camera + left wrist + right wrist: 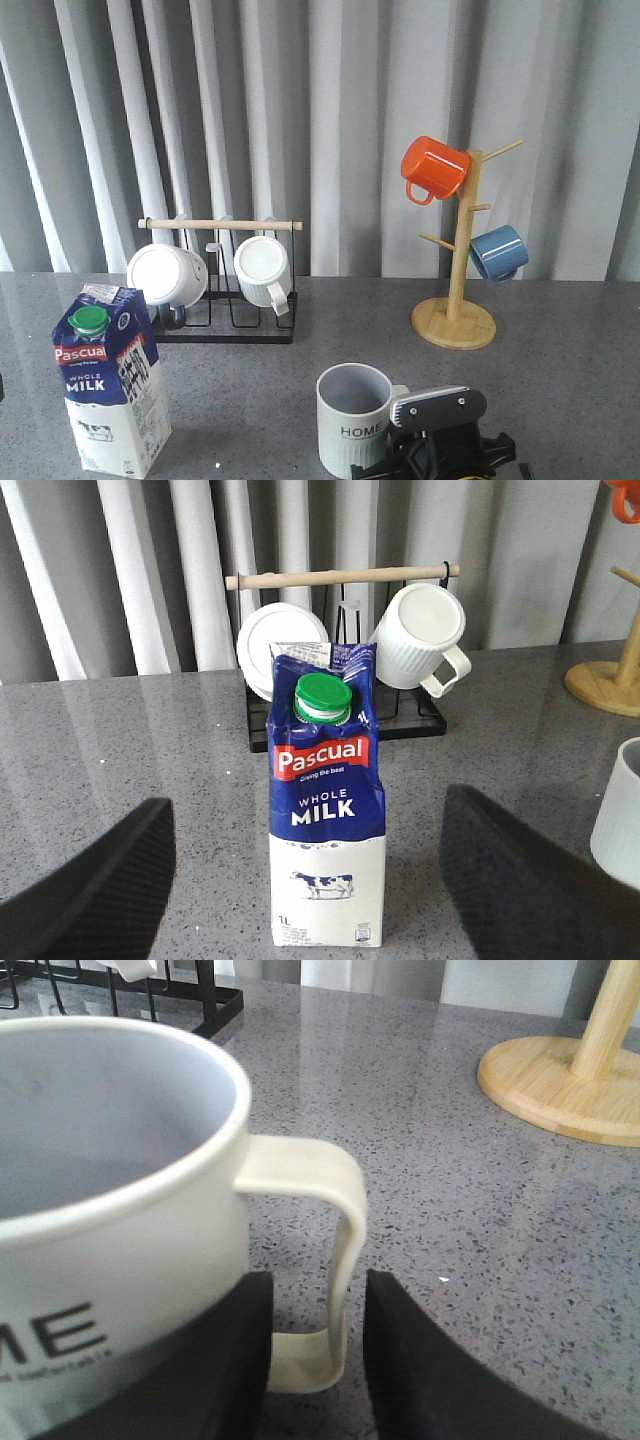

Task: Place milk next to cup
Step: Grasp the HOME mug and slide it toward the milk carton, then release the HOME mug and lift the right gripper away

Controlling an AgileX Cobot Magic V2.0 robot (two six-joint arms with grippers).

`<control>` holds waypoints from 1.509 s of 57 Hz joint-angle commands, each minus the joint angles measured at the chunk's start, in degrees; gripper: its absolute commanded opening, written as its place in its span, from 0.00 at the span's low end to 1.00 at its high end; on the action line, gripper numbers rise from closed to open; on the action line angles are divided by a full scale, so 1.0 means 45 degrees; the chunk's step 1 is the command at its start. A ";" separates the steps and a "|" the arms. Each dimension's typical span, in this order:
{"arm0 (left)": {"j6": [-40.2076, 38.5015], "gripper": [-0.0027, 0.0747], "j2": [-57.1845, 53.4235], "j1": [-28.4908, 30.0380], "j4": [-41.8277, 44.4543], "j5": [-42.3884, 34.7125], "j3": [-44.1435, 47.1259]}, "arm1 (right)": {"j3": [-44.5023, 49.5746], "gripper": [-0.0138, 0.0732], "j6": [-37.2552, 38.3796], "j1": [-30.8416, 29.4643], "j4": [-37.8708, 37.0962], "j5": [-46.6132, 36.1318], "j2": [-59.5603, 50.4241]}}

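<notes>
Blue-and-white milk (325, 810) stands upright, well left of the cup (354, 420), beyond the left fingers (95, 880), spread and untouching; right fingers (225, 1360) open around the cup's handle; close squarely, low.

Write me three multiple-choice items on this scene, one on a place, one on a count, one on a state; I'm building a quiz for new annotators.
1. Where does the milk stand, seen from the front?
A. left of the cup
B. on the wooden tree
C. inside the rack

2. How many mugs hang on the wooden tree?
A. none
B. two
C. four

3. How is the left tool set?
A. shut on the carton
B. open, carton beyond its fingers untouched
C. out of view

Answers:
1 A, the cup sits nearer the table's middle.
2 B, one orange mug and one blue mug.
3 B, the carton stands beyond the parted fingers.
</notes>
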 commanded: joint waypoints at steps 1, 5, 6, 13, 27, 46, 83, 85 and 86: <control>-0.0120 0.71 -0.0016 -0.0070 -0.0069 -0.0776 -0.0335 | -0.0214 0.47 -0.0259 0.0006 0.0072 -0.0450 -0.0906; -0.0120 0.71 -0.0016 -0.0070 -0.0069 -0.0776 -0.0335 | -0.0214 0.47 -0.0491 0.0006 0.0272 -0.0249 -0.1098; -0.0120 0.71 -0.0016 -0.0070 -0.0069 -0.0776 -0.0335 | -0.0214 0.47 -0.0560 0.0006 0.0307 -0.0188 -0.1143; -0.0120 0.71 -0.0016 -0.0070 -0.0069 -0.0776 -0.0335 | -0.0214 0.47 -0.1110 0.0006 0.0404 0.0361 -0.1443; -0.0120 0.71 -0.0016 -0.0070 -0.0069 -0.0776 -0.0335 | -0.0214 0.47 -0.1381 0.0006 0.0568 0.1881 -0.1953; -0.0120 0.71 -0.0016 -0.0070 -0.0069 -0.0825 -0.0335 | -0.0214 0.46 -0.2587 0.0006 0.0653 0.3348 -0.3723; -0.0120 0.71 -0.0016 -0.0070 -0.0069 -0.0764 -0.0335 | -0.0214 0.46 -0.3812 0.0006 0.0652 0.6121 -0.7143; -0.0120 0.71 -0.0016 -0.0070 -0.0069 -0.0764 -0.0335 | -0.0214 0.46 -0.3966 0.0006 0.0652 0.6213 -0.7494; -0.0120 0.71 -0.0016 -0.0070 -0.0069 -0.0733 -0.0335 | -0.0214 0.46 -0.4033 0.0006 0.0652 0.6305 -0.7673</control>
